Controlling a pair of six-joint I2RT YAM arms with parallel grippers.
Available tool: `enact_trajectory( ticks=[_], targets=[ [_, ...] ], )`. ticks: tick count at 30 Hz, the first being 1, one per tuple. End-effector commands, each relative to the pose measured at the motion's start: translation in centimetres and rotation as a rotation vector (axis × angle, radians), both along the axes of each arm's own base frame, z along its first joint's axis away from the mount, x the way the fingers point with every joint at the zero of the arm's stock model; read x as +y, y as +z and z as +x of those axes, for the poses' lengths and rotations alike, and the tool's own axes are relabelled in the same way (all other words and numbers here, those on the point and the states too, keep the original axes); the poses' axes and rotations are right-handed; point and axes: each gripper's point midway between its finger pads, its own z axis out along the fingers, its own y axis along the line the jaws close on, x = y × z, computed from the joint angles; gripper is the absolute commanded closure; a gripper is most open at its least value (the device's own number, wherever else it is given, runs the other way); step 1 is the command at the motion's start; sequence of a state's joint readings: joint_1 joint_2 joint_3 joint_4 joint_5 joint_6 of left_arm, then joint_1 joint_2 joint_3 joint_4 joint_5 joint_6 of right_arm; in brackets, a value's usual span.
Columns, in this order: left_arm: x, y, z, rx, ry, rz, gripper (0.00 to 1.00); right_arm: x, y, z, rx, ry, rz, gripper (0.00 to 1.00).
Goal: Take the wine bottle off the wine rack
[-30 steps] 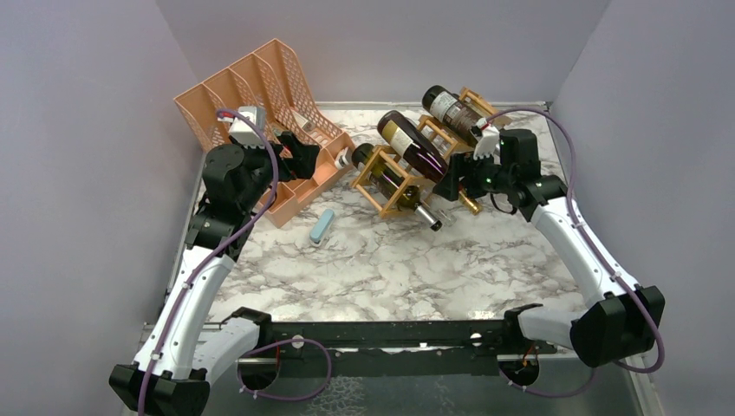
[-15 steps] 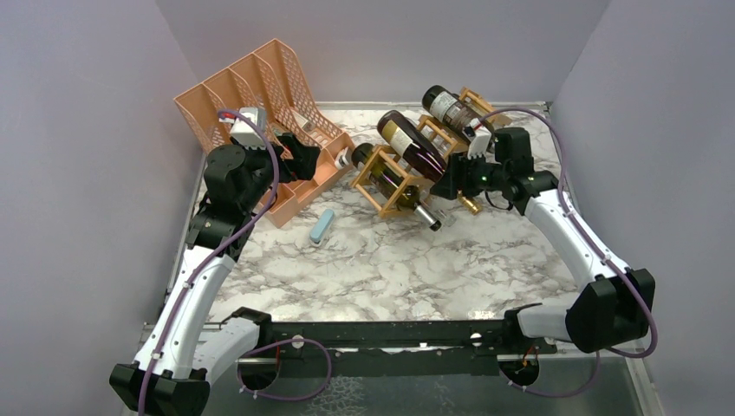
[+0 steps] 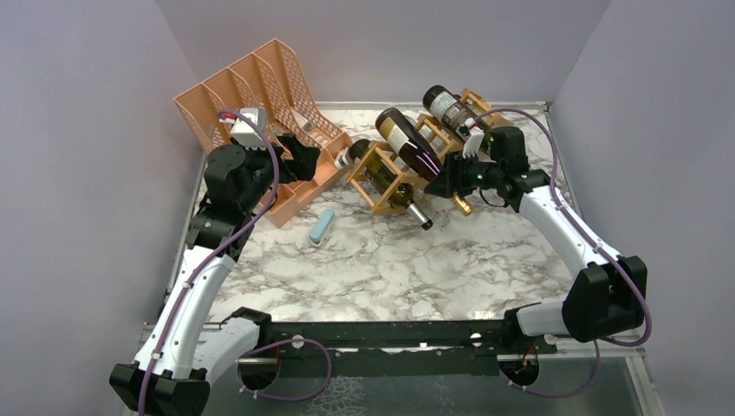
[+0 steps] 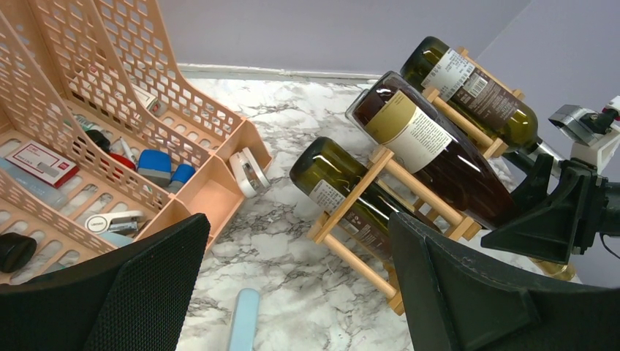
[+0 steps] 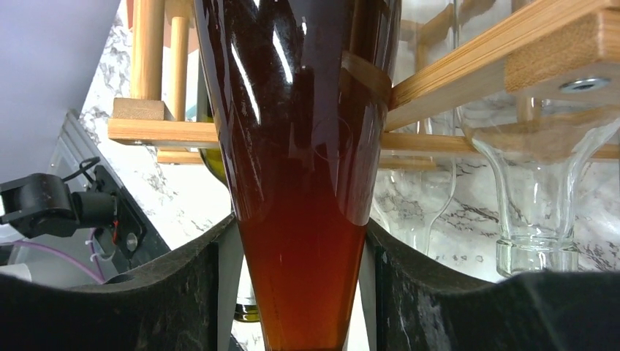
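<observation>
Marble-patterned table, grey walls. Right gripper: jaws, wider a second ago, now clamped on the neck of the middle wine bottle, which still lies in the wine rack at far centre, now dragged slightly left. Left gripper: spread wide, idle beside the pink organiser; grasp judged made, withdrawal pending.
</observation>
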State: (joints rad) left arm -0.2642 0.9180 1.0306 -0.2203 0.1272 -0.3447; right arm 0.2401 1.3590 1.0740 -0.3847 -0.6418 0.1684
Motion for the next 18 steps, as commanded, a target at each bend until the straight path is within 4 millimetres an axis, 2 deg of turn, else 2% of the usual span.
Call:
enact_trajectory(
  ticks=[1,18],
  targets=[
    [-0.35,0.26,-0.24,-0.007,-0.017,-0.011,0.01,1.75,0.76,-1.04,0.006,0.082,0.091,0.43],
    [-0.22,0.32,-0.34,-0.005,-0.012,-0.008,0.01,2.72,0.44,-1.37,0.023,0.131,0.155,0.57]
  ],
)
